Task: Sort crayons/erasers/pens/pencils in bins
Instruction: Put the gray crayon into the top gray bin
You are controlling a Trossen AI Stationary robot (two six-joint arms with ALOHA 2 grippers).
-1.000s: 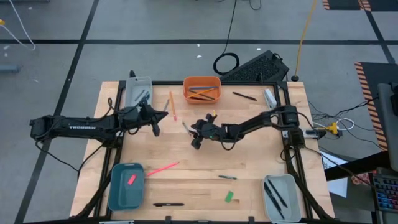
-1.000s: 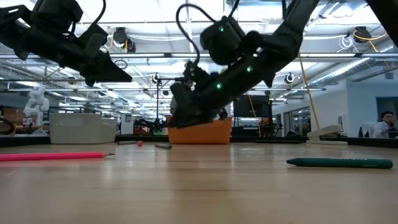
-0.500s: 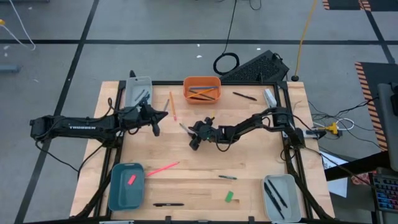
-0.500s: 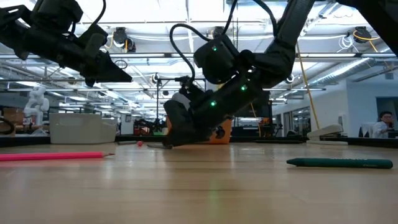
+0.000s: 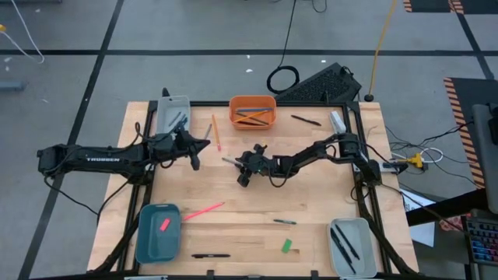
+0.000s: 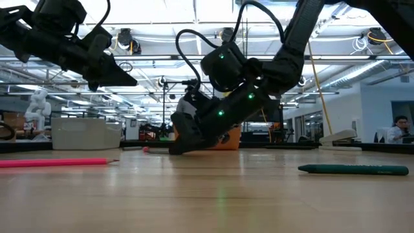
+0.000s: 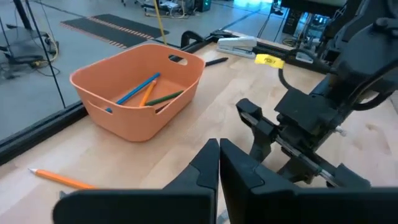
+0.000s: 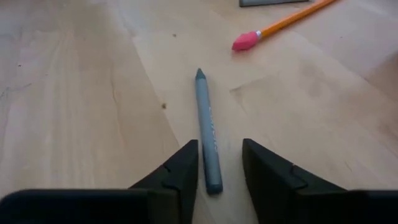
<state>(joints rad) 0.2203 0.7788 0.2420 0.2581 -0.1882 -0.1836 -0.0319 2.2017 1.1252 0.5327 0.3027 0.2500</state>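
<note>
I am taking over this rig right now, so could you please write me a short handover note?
Right end effector: open, low at table centre, fingers straddling a grey-blue crayon lying flat; not yet gripped.
Left end effector: shut, empty, raised over the table's left side.
Done: orange bin holds pencils, teal bin the pink eraser, near grey bin pens, far grey bin dark sticks.
Left loose: orange pencil, pink pencil, green eraser, green crayon, two pens.

The pale wooden worktop (image 5: 311, 198) is seen from above; the right gripper (image 5: 242, 166) is lowered mid-worktop below the orange rounded plastic bin (image 5: 252, 111), the left gripper (image 5: 196, 149) nearby.
</note>
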